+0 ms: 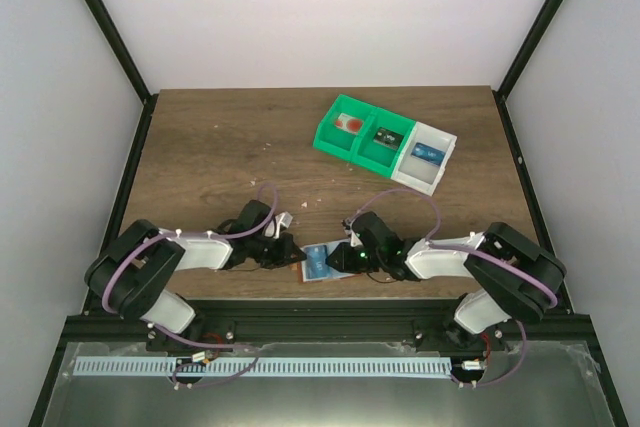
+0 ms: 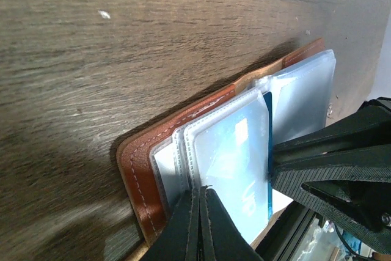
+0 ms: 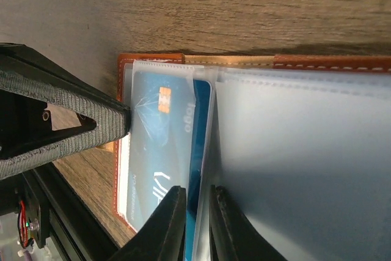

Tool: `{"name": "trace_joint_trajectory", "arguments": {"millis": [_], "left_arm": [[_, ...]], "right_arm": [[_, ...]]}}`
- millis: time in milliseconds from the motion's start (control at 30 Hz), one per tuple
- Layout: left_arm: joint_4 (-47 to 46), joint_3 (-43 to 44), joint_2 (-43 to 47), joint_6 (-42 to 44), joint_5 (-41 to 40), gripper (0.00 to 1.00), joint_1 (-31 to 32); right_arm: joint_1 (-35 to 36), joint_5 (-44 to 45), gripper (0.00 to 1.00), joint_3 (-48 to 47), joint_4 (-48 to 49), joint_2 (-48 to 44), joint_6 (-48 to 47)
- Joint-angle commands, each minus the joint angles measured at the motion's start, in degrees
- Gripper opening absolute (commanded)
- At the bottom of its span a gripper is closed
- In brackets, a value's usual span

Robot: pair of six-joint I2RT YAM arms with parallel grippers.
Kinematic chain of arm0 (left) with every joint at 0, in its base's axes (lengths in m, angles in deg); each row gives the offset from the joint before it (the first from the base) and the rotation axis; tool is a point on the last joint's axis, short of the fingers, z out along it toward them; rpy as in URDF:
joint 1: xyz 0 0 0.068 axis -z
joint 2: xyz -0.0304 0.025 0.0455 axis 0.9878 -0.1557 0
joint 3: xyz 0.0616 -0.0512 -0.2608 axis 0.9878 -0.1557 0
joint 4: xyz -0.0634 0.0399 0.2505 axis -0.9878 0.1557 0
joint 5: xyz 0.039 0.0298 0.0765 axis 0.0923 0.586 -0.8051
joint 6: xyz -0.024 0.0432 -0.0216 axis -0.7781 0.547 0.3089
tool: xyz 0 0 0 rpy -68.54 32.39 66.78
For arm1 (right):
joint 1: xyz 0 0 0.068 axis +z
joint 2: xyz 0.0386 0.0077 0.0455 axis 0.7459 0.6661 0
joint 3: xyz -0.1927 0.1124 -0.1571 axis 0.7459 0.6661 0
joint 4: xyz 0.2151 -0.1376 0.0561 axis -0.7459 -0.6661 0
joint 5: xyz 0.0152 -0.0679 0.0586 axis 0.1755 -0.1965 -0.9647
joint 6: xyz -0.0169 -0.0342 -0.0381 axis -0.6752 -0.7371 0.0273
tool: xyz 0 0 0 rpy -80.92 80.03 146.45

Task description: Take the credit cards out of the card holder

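Note:
The reddish-brown card holder lies open near the table's front edge, between both grippers. In the left wrist view its leather cover shows, with clear sleeves fanned out and a blue credit card inside one. My left gripper is shut on the edge of a clear sleeve. In the right wrist view the same credit card pokes out of its sleeve. My right gripper has its jaws drawn in to a narrow gap on the card's exposed dark blue edge. In the top view the left gripper and right gripper face each other.
A green two-bin tray joined to a white bin stands at the back right, each compartment holding a card-like item. Small crumbs dot the wooden table. The black front rail runs just in front of the card holder.

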Motion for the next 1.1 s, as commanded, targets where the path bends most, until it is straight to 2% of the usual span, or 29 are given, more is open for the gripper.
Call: {"name": "trace_joint_trajectory", "arguments": {"millis": [0, 133, 333, 433, 533, 667, 800, 933, 1067], "left_arm": [[0.5, -0.1, -1.4, 2.4, -2.0, 0.00, 0.2], [1.1, 0.2, -1.4, 2.9, -2.3, 0.00, 0.2], [1.7, 0.4, -1.2, 2.9, -3.0, 0.00, 0.2], [1.6, 0.5, -1.0, 2.9, -2.9, 0.00, 0.2], [1.3, 0.5, -0.7, 2.7, -2.8, 0.00, 0.3], [0.9, 0.4, -0.8, 2.5, -2.4, 0.00, 0.3], [-0.2, 0.1, -1.1, 2.1, -1.7, 0.00, 0.2], [-0.3, -0.2, -1.0, 2.1, -1.8, 0.00, 0.2], [0.1, -0.3, -1.2, 3.2, -2.3, 0.00, 0.2]], "right_arm": [[-1.0, -1.7, 0.13, 1.4, 2.6, 0.2, 0.5], [-1.6, -3.2, 0.11, 2.0, 4.4, 0.4, 0.8], [-2.2, -5.0, 0.01, 3.2, 7.2, 0.6, 1.3], [-2.3, -5.3, 0.03, 3.4, 7.5, 0.3, 1.7], [-2.4, -5.3, 0.09, 2.9, 7.1, 0.6, 1.9], [-2.3, -6.4, 0.10, 2.2, 7.2, 2.2, 2.1], [-2.4, -7.5, 0.08, 1.8, 7.4, 2.9, 2.0], [-2.3, -7.0, 0.01, 1.9, 7.3, 2.5, 2.3], [-2.4, -6.6, 0.00, 3.1, 7.2, 1.0, 3.0]]}}
